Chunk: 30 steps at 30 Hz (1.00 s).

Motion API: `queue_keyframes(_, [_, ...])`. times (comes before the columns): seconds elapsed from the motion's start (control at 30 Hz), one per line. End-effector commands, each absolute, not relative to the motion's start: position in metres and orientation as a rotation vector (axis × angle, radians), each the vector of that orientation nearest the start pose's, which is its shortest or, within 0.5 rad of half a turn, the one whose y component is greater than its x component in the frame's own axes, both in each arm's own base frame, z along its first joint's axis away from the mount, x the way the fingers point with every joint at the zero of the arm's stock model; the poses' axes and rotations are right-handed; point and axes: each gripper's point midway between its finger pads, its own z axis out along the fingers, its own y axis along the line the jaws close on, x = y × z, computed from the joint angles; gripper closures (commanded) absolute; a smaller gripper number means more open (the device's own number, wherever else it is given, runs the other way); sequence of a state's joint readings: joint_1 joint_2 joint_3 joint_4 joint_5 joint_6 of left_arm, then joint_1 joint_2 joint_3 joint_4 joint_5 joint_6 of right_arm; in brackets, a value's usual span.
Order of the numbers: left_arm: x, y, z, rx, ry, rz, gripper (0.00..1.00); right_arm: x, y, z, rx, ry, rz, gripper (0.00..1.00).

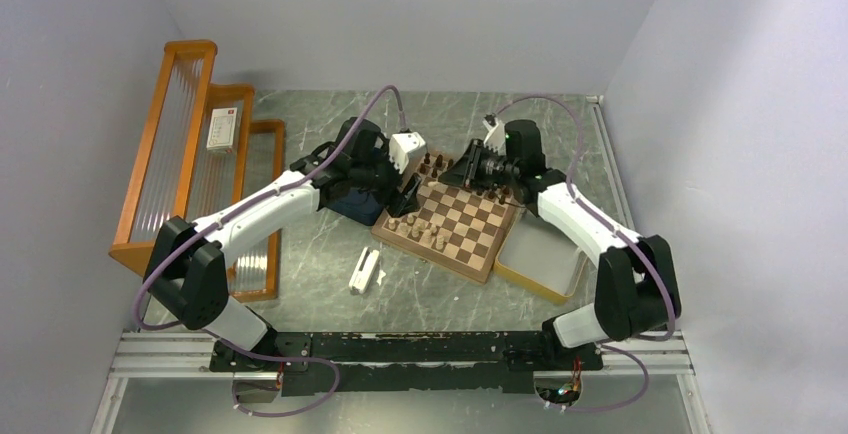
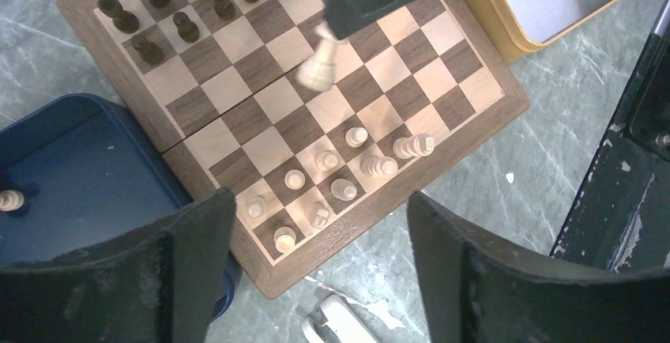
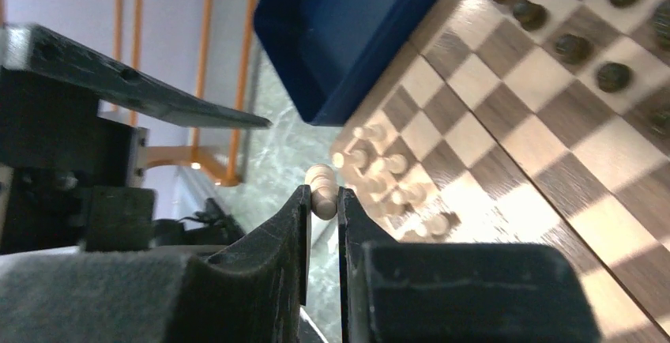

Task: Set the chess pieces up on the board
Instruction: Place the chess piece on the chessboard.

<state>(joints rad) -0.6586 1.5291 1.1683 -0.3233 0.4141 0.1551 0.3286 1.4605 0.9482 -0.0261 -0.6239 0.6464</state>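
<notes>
A grey-green marbled table (image 1: 320, 284) between pale walls carries the board (image 1: 472, 226) at the centre of the top view, with a dark blue tray (image 2: 79, 169) against one side of it and a yellow-rimmed tray (image 2: 494, 19) off another. My right gripper (image 3: 322, 201) is nearly closed, pinching a pale tan piece (image 3: 321, 179) by its body with the rounded head showing above the fingertips. In the left wrist view that piece hangs over the squares in the upper middle of the frame, clear of the wood as far as I can tell. My left gripper (image 2: 320, 209) has its jaws spread wide and holds nothing, hovering over the board's corner at the bottom of its view. The dark pieces (image 2: 182, 3) stand in two rows at the upper left of that frame. The pale pieces (image 2: 332, 177) cluster loosely near the bottom edge, and all of them (image 2: 395, 156) stand upright. One more pale piece (image 2: 11, 199) sits in the blue tray at the far left. I judge the step to be the carry of this pale piece to its home square. Next I need to bring it over a free square on the pale side, lower it upright, and open without nudging its close neighbours.
</notes>
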Motion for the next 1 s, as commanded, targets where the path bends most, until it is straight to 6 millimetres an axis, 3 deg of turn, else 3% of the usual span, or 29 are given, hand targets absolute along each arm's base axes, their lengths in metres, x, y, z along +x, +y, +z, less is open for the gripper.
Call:
queue_keyframes(0.0, [0.298, -0.31, 0.181, 1.05, 2.022, -0.704, 0.1, 0.325, 0.207, 0.164, -0.046, 2.316, 0.925, 0.97])
queue_keyframes(0.03, [0.3, -0.307, 0.179, 1.043, 2.039, -0.686, 0.03, 0.321, 0.2, 0.163, -0.046, 2.325, 0.879, 0.97])
queue_keyframes(0.23, [0.316, -0.287, 0.171, 0.879, 2.158, -0.582, 0.02, 0.29, 0.17, 0.16, -0.036, 2.363, 0.613, 0.97])
queue_keyframes(0.43, [0.338, -0.24, 0.167, 0.501, 2.278, -0.814, 0.02, 0.26, 0.158, 0.149, -0.058, 2.412, 0.375, 0.97])
queue_keyframes(0.7, [0.348, -0.205, 0.174, 0.391, 2.271, -0.67, 0.02, 0.233, 0.169, 0.128, -0.092, 2.464, 0.282, 0.98])
queue_keyframes(0.97, [0.345, -0.16, 0.173, 0.212, 2.271, -0.437, 0.02, 0.223, 0.179, 0.114, -0.114, 2.474, 0.21, 0.99])
